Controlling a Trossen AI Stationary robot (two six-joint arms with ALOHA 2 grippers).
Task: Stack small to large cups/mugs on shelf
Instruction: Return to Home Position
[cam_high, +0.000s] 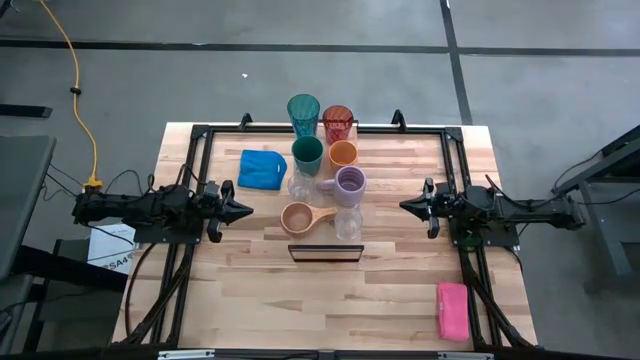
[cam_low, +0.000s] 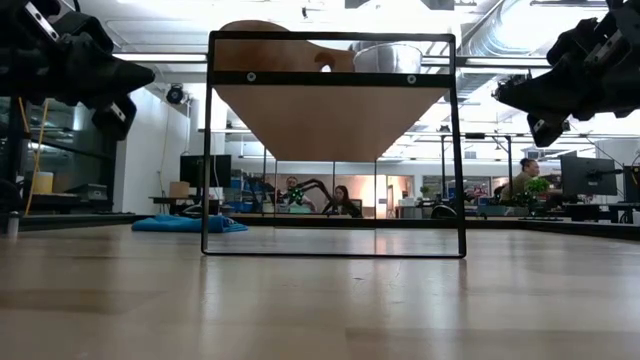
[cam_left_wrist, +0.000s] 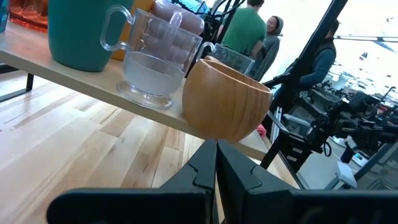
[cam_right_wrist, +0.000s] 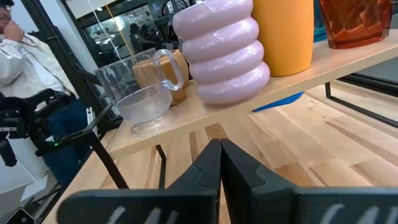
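Note:
Several cups and mugs stand in two rows on the raised light-wood shelf (cam_low: 330, 120) with its black frame. From far to near, one row has a teal tumbler (cam_high: 303, 115), a dark green cup (cam_high: 307, 154), a clear glass (cam_high: 301, 185) and a tan mug (cam_high: 298, 218). The other has a red cup (cam_high: 338, 123), an orange cup (cam_high: 343, 154), a lavender mug (cam_high: 350, 183) and a clear glass (cam_high: 347, 224). My left gripper (cam_high: 243, 210) is shut, level, left of the shelf. My right gripper (cam_high: 408, 206) is shut, level, to its right. Neither holds anything.
A blue cloth (cam_high: 262, 168) lies on the table left of the shelf. A pink sponge (cam_high: 452, 310) lies near the front right corner. Black frame rails (cam_high: 200, 150) run along both table sides. People sit in the room beyond the table (cam_low: 340, 200).

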